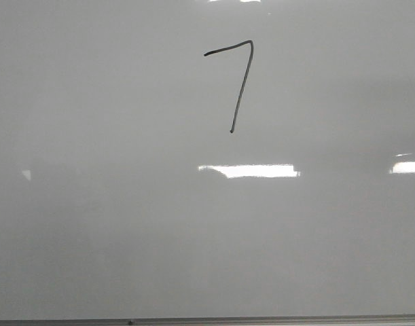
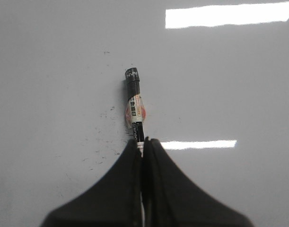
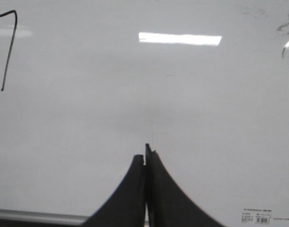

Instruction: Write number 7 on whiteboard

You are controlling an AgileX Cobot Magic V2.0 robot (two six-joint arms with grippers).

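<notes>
The whiteboard [image 1: 92, 238] fills the front view, glossy pale grey. A dark hand-drawn number 7 [image 1: 240, 85] stands on it at the upper middle. Its edge also shows in the right wrist view [image 3: 7, 52]. Neither arm shows in the front view. In the left wrist view my left gripper [image 2: 144, 144] is shut and empty near a marker [image 2: 135, 106] with a black cap and a white-and-red label, which lies on the whiteboard [image 2: 49, 71]. In the right wrist view my right gripper [image 3: 145, 156] is shut and empty above the whiteboard [image 3: 205, 118].
A thin grey frame strip [image 1: 261, 320] runs along the near edge of the board, and also shows in the right wrist view [image 3: 35, 216]. Faint dark smudges [image 2: 99, 151] mark the board near the marker. A small sticker [image 3: 258, 218] sits near the board's corner.
</notes>
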